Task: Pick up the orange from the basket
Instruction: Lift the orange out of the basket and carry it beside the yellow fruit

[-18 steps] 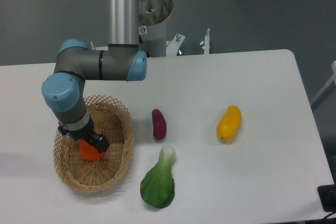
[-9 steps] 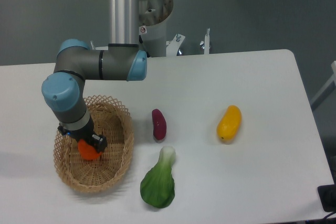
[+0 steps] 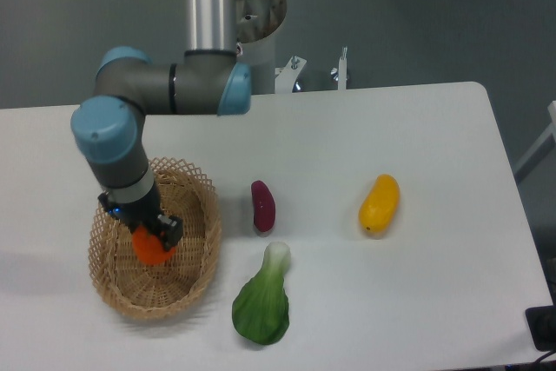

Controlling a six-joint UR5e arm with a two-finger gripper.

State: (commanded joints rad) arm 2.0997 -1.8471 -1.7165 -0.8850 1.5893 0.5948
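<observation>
Orange sits in the pincer, jaws closed on its top, over the basket floor. Risk: smooth round fruit may roll out if the grip is shallow or the lift clips the rim.

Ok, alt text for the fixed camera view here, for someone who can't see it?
A robot arm reaches down into a wicker basket at the table's left, its gripper closed on an orange. To the right on the white table lie a purple sweet potato, a bok choy and a yellow mango.
</observation>
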